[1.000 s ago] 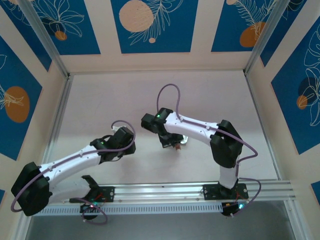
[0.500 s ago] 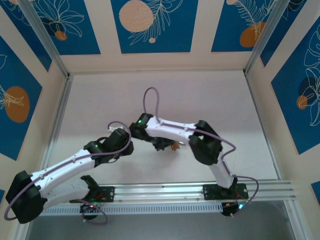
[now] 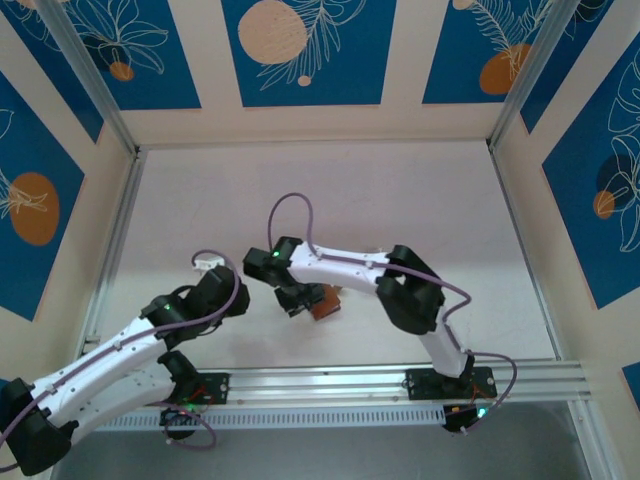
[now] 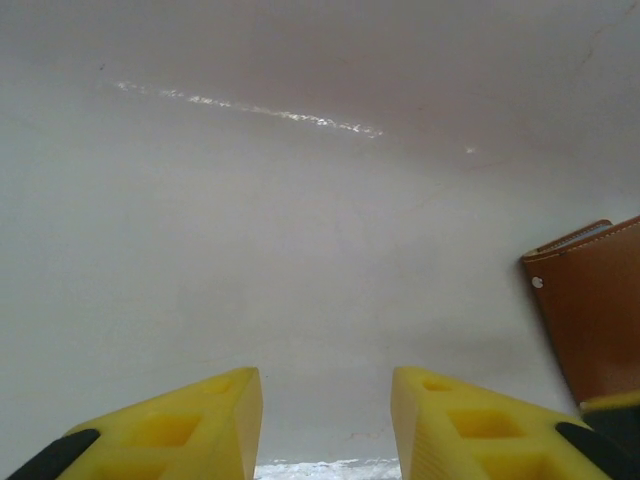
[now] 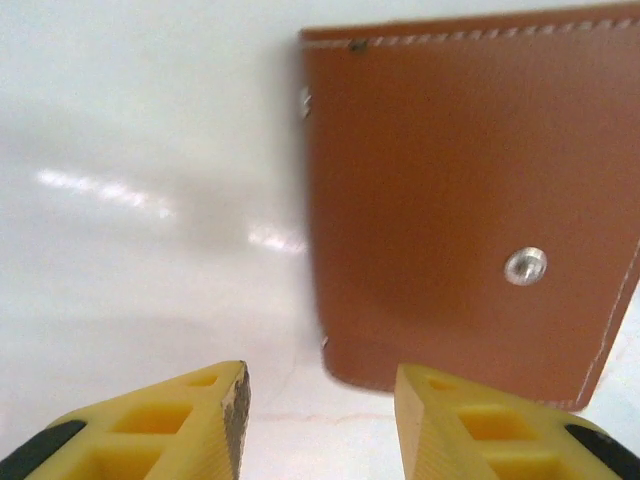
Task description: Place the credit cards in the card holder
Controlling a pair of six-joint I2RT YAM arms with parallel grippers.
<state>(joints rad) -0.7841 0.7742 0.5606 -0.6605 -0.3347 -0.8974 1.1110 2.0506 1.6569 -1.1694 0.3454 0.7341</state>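
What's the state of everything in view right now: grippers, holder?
card holder: flat on the table, looks folded shut, snap button facing up, not gripped.
left gripper: open, empty, over bare table, card holder off to its right.
right gripper: open, empty, at the card holder's near corner, nothing between the fingers.

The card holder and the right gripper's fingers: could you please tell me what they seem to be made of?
The card holder looks like smooth brown leather or imitation, with pale edge stitching and a shiny, metal-looking snap button. On the right gripper, the fingers look like matt yellow plastic, with moulded square recesses.
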